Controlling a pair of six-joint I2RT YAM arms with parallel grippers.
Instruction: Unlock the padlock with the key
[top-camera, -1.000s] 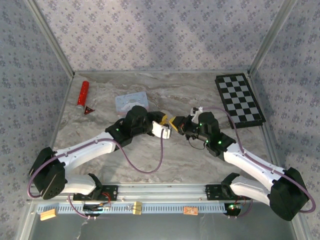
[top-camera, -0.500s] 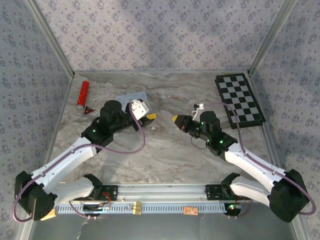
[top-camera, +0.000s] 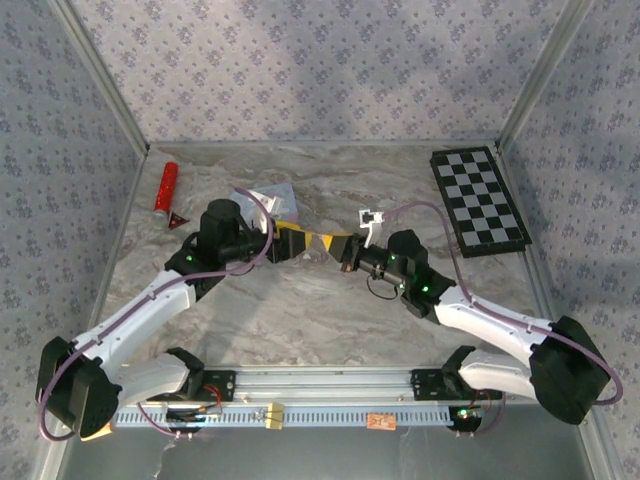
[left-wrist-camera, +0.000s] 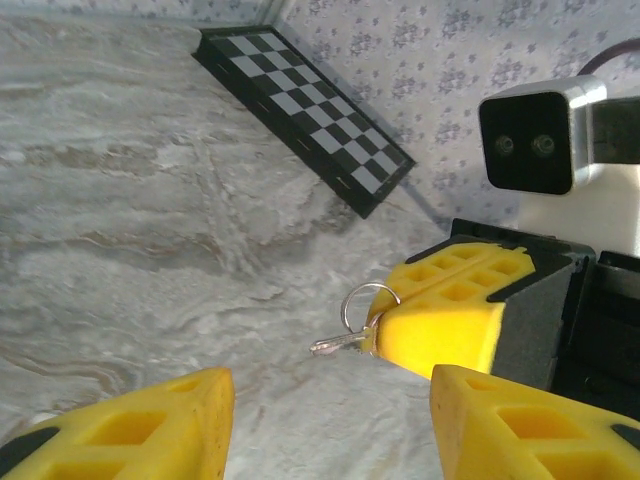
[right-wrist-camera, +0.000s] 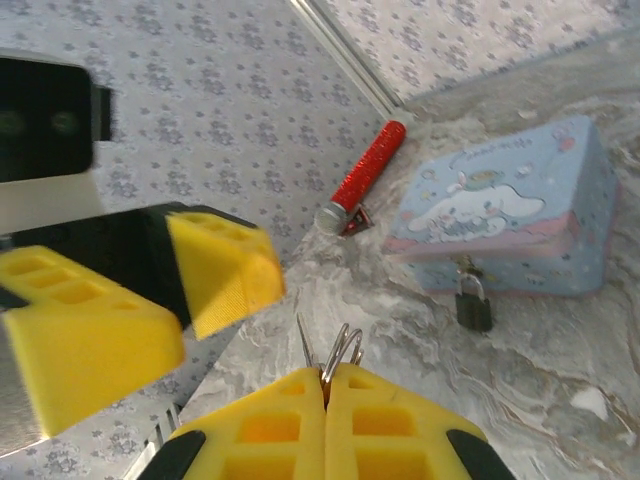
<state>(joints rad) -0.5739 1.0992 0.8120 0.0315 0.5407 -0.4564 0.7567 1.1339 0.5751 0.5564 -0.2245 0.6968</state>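
Lena: Since half a second ago the left arm has swung its claw (left-wrist-camera: 328, 388) out from beside the tin (right-wrist-camera: 510, 215) towards the right claw (right-wrist-camera: 325, 390), and the right claw has slid a little towards the left claw.

Omar: A second ago the two claws were nose to nose over the middle of the tabletop (top-camera: 300, 310) — is there a gap between them now?

Lena: Yes, a small one. Seen from the left wrist, the left claw's yellow fingers (left-wrist-camera: 150, 425) stand well apart, with bare tabletop between them.

Omar: And the right claw?

Lena: Its pads are pressed together on the key (left-wrist-camera: 332, 346) — the blade and its wire ring stick out past the fingertips, towards the left claw.

Omar: Where is the padlock (right-wrist-camera: 473, 303)?

Lena: Upright against the side of the light-blue cartoon tin that faces the right claw, shackle uppermost and touching the tin's lower edge. Whether the shackle passes through a hasp cannot be told. It sits beyond the right claw's tips, well apart from the key.

Omar: What else lies on the tabletop?

Lena: A red tube (right-wrist-camera: 365, 178) with a silvery end lies left of the tin, by the foot of the left wall, and a checkerboard (top-camera: 478, 200) lies at the far right, well apart from both claws.
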